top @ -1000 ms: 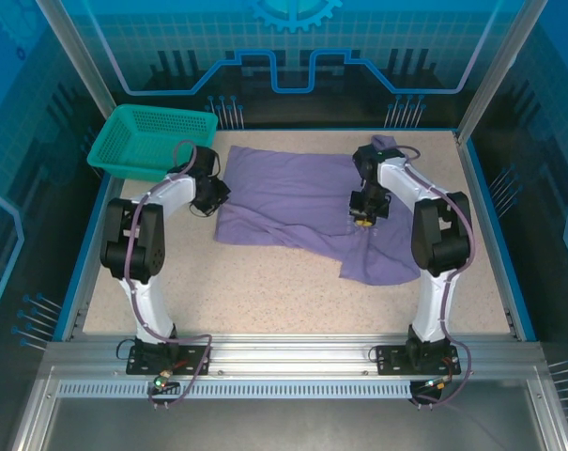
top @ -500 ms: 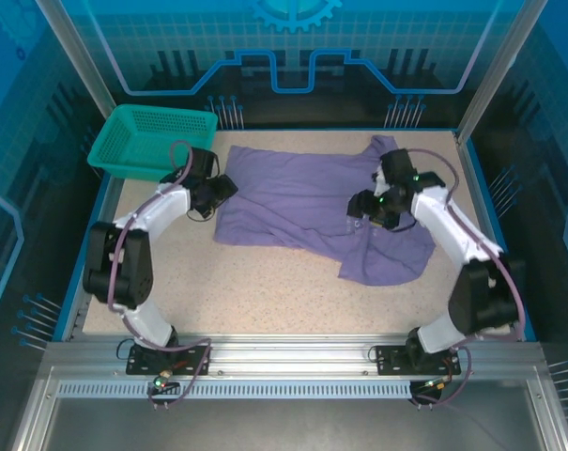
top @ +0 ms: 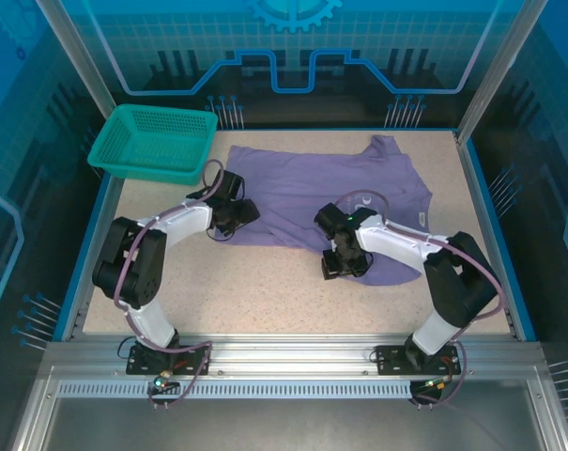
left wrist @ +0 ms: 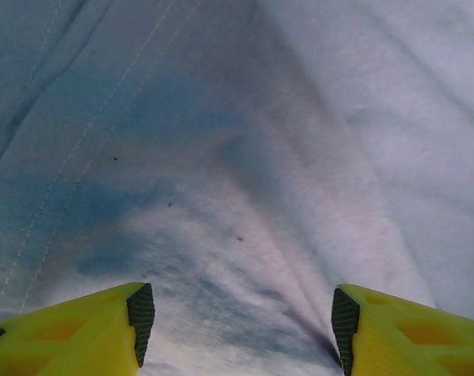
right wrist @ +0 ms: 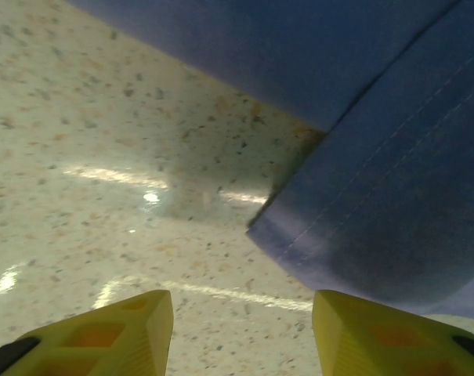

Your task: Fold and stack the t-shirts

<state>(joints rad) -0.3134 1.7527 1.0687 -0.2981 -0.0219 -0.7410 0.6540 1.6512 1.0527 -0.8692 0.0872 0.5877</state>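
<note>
The teal mesh basket [top: 152, 141] sits at the far left corner of the speckled table [top: 246, 291], only a narrow gap from the cloth, and nothing lies between it and the t-shirt. The blue-lit enclosure walls and metal frame posts ring the table, and the only things crossing the work area are the two arms themselves. The lavender t-shirt [top: 349, 183] lies flat and partly rumpled over the middle and right of the table, toward the far side. Its long axis runs roughly left to right, dipping toward the near side at its right end. A small pointed flap juts toward the far edge on the right, and I cannot tell which end is the collar or where the lettering is. The left gripper [top: 240, 213] reaches in from the left and rests at the shirt's left margin. From the left wrist, its yellow fingers [left wrist: 103, 337] are spread wide with the pale fabric [left wrist: 244, 157] lying between them, creased into a soft ridge and stitched with a hem line at the left, and nothing is pinched. The right gripper [top: 337, 265] is low over the shirt's near edge, its forearm lying across the cloth. From the right wrist, that gripper [right wrist: 243, 337] has its fingers [right wrist: 103, 337] parted over bare table [right wrist: 103, 141]. A hemmed corner of the shirt [right wrist: 378, 196] lies just ahead and to the right of the gap and is not gripped.
</note>
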